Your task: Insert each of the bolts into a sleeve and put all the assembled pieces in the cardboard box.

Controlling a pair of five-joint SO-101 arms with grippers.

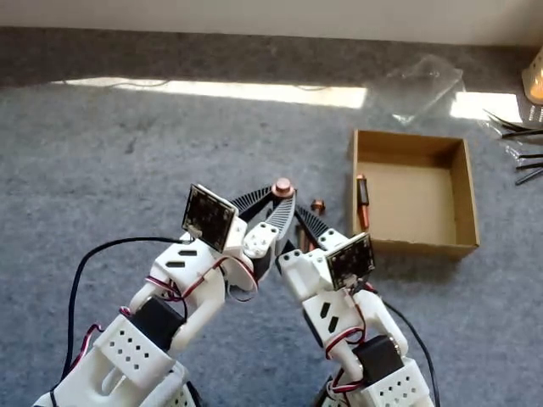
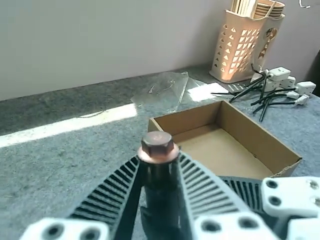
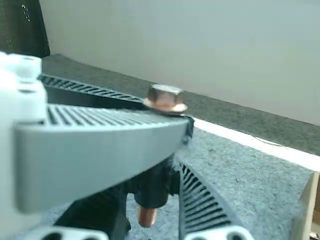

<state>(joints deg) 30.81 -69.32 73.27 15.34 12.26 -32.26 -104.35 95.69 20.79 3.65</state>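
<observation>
Grey carpet (image 1: 127,136), sleeved bolt (image 2: 158,145), cardboard box (image 1: 469,191).

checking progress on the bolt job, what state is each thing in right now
bolt: upright, pushed through the sleeve, tip poking out below
sleeve: upright, gripped from both sides
left gripper: opening around the sleeve
cardboard box: open, one assembled piece inside
assembled piece: lying flat along a box wall
second bolt: outside the box; sleeved or not, cannot tell
</observation>
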